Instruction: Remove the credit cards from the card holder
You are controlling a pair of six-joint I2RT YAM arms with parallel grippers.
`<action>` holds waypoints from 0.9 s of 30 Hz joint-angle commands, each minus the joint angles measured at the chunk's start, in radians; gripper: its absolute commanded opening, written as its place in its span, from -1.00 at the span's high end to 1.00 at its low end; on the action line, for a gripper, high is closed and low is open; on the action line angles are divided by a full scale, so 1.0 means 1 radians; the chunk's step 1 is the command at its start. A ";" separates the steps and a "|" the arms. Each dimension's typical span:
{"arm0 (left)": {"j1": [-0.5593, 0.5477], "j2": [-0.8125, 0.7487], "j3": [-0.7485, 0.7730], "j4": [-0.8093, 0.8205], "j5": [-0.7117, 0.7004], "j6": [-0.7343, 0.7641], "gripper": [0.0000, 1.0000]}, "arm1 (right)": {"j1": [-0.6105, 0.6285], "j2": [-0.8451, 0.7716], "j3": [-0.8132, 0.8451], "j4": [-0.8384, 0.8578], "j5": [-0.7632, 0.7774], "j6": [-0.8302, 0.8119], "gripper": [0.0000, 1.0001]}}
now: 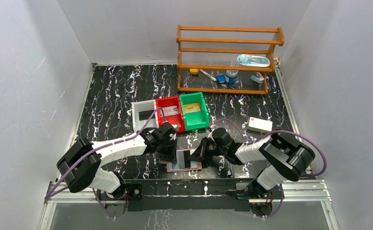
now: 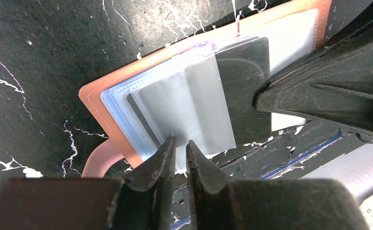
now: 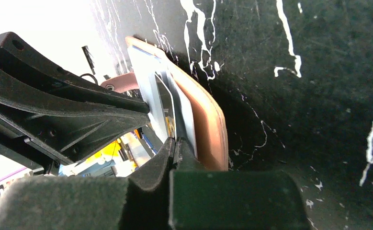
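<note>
Your left gripper (image 2: 178, 144) pinches a clear plastic pocket (image 2: 184, 105) of the open reddish-brown leather card holder (image 2: 91, 96), flat on the black marbled table (image 2: 40, 57); right gripper (image 3: 175, 143) shut against its dark grey card (image 2: 244, 72).

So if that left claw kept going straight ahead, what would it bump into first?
The clear pocket of the card holder, lying right at the tips of the left gripper; its edge may even sit between them.

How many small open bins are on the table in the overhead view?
3, side by side in a row at mid-table: a white bin on the left, a red bin in the middle, a green bin on the right. None looks hidden.
</note>
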 commanded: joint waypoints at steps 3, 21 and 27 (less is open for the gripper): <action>0.000 0.021 -0.022 -0.040 0.039 0.072 0.70 | -0.008 0.003 -0.015 -0.011 0.007 -0.017 0.70; -0.001 0.056 -0.012 -0.069 0.020 0.072 0.76 | -0.008 0.112 -0.020 0.133 0.012 0.031 0.90; 0.000 0.000 -0.011 -0.074 -0.020 0.039 0.60 | -0.011 -0.043 -0.013 -0.080 0.104 -0.040 1.00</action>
